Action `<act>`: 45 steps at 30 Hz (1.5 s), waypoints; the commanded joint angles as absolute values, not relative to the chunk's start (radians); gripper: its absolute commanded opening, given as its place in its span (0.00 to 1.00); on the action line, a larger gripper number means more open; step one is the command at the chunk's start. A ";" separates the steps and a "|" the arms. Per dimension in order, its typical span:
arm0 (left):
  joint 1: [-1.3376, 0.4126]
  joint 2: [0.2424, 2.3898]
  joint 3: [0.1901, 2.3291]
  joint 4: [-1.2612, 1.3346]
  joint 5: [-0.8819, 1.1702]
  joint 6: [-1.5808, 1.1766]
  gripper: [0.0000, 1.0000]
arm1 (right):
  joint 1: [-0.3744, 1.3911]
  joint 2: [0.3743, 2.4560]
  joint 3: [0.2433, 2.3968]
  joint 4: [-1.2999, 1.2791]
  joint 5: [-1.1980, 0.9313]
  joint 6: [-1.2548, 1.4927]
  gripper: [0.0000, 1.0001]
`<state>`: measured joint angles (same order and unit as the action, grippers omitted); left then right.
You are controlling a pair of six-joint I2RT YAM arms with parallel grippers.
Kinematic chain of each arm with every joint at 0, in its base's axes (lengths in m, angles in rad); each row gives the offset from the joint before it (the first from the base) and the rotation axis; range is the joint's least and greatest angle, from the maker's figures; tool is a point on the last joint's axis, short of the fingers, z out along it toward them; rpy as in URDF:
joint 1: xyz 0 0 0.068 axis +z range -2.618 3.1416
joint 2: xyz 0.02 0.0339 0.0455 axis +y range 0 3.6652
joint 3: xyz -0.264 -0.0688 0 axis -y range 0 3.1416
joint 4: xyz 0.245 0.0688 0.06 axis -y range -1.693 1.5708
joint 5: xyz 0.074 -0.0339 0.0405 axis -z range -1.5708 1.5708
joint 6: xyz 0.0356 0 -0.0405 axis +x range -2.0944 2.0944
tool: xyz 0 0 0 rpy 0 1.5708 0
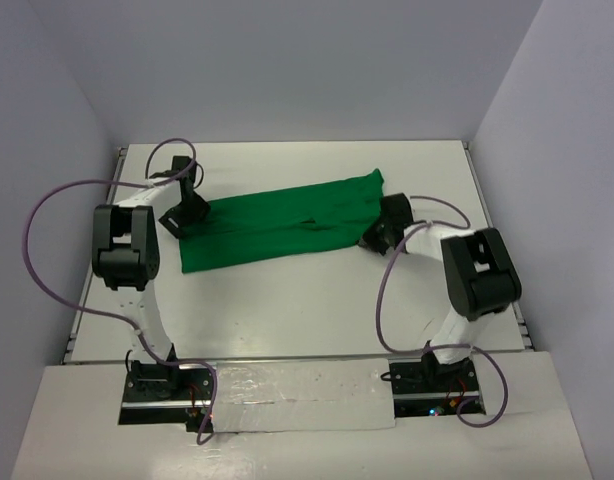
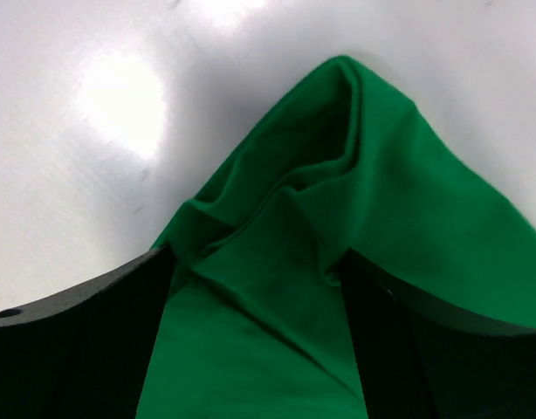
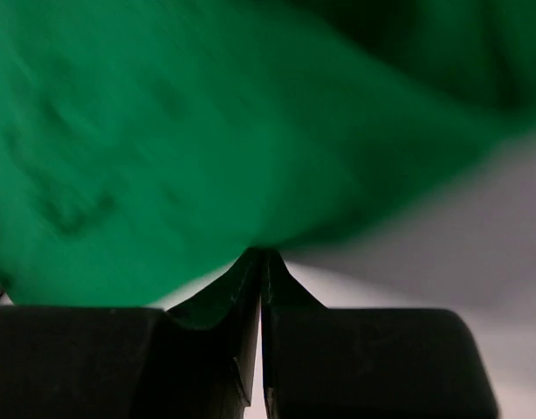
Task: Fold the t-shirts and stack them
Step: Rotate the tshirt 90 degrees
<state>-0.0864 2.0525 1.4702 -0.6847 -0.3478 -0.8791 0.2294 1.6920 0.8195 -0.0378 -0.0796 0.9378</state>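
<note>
Robot lab test cell

A white table [image 1: 287,300] boxed in by plain pale walls [image 1: 287,70] at its far and side edges, two cabled arms bolted along its near edge.

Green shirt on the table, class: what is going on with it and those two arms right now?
Two robot arms are handling one green t-shirt, which lies folded into a long strip across the white table. The left gripper has cloth bunched between its fingers at the strip's left end. The right gripper is pinched shut on the right end. No finished stack shows yet.
</note>
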 commanded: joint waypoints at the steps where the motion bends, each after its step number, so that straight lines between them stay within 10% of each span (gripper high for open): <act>1: -0.105 1.929 1.234 -0.696 -0.241 -0.916 0.85 | 0.241 1.881 1.108 -0.067 -0.032 0.968 0.09; 12: -0.409 1.527 0.769 -0.603 -0.058 -1.163 0.84 | 0.242 2.377 1.930 -0.399 -0.093 0.934 0.17; 17: -0.670 1.511 0.850 -0.605 -0.017 -1.325 0.84 | 0.233 2.639 2.423 -0.600 -0.161 0.921 0.44; 23: -0.735 1.435 1.066 -0.779 -0.155 -1.265 0.85 | 0.224 2.224 1.876 -0.338 -0.095 0.867 0.65; 32: -0.597 1.347 1.172 -0.909 -0.397 -1.119 0.85 | 0.281 1.645 1.113 -0.118 -0.081 0.792 0.66; 45: -0.287 1.258 1.084 -0.819 -0.301 -0.962 0.85 | 0.763 1.509 0.622 0.196 -0.171 1.047 0.63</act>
